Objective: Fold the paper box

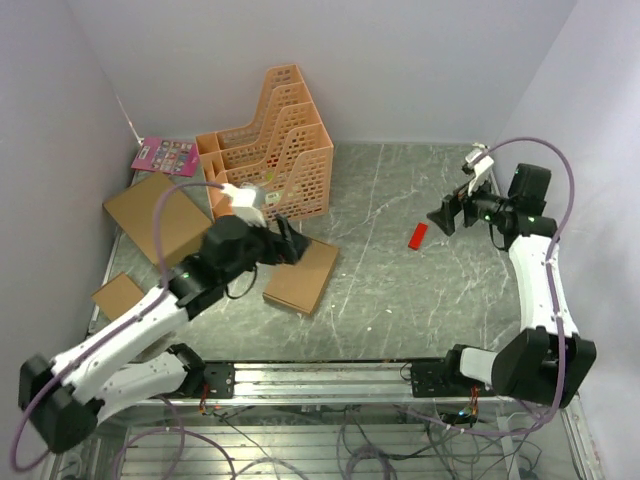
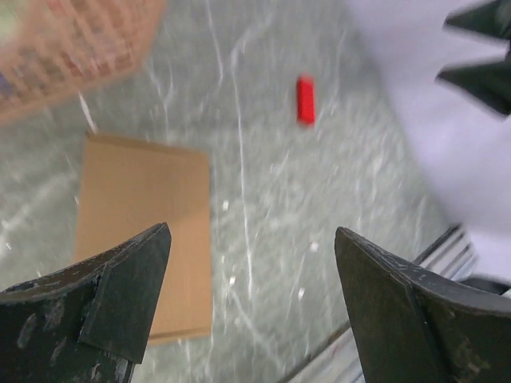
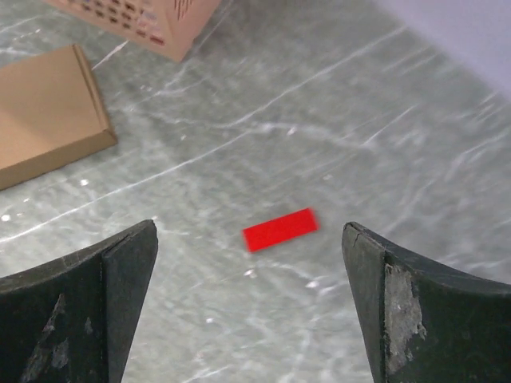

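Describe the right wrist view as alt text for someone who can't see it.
The open right hand frames a small red block on the grey marbled table. The paper box lies upper left, an orange basket corner beyond it.

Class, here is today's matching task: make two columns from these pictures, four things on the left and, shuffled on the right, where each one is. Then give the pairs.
Things
1. paper box
2. red block
3. orange file rack
4. pink card

Places
A. lying in the far left corner
B. alone on the right half of the table
C. standing upright at the back
D. lying flat just in front of the rack

Pairs: 1-D, 2-B, 3-C, 4-A
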Controlling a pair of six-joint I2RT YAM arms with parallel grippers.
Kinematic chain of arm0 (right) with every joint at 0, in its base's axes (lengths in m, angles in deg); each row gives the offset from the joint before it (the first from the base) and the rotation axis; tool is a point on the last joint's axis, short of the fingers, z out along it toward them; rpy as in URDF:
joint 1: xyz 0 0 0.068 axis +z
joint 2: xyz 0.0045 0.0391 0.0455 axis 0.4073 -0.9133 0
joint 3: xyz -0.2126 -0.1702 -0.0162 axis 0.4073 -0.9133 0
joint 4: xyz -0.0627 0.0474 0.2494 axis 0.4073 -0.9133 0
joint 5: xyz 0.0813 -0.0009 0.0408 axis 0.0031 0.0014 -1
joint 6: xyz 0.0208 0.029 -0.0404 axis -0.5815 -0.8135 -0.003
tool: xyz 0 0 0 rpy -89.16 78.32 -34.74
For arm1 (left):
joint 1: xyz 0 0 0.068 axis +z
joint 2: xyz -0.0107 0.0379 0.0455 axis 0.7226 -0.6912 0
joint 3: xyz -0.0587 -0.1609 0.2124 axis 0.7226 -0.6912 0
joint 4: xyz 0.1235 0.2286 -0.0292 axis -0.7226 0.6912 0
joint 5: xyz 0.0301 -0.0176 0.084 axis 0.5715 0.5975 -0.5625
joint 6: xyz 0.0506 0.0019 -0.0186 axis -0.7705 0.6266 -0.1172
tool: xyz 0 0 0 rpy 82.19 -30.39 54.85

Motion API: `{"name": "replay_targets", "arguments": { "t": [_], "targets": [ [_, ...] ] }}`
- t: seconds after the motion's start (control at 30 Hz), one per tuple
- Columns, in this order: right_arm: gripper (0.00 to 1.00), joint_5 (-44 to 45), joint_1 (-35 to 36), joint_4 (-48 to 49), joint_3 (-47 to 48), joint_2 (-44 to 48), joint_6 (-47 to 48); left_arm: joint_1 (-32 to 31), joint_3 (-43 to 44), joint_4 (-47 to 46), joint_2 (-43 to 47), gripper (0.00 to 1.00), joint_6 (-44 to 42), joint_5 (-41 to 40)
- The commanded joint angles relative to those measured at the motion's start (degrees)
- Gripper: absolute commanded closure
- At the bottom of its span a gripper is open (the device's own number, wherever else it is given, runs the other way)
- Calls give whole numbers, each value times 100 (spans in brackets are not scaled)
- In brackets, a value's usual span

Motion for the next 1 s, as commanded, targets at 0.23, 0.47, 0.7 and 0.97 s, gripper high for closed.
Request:
{"name": "replay_targets", "arguments": {
  "t": [0.23, 0.47, 0.7, 0.97],
  "targets": [
    [0, 70, -91, 96, 2789, 256, -2283, 2944, 2079, 642, 742, 6, -288, 1823],
    [1, 424, -91, -36, 4063, 562, -3338, 2982, 3942, 1839, 203, 7, -1025, 1725],
    [0, 1435, -91, -110, 4075, 843, -3818, 2982, 4538, 2190, 56, 6, -1097, 1939],
    [0, 1673, -92, 69, 3464, 1013, -3521, 2982, 4380, 2046, 24, 6, -890, 2128]
  ]
}}
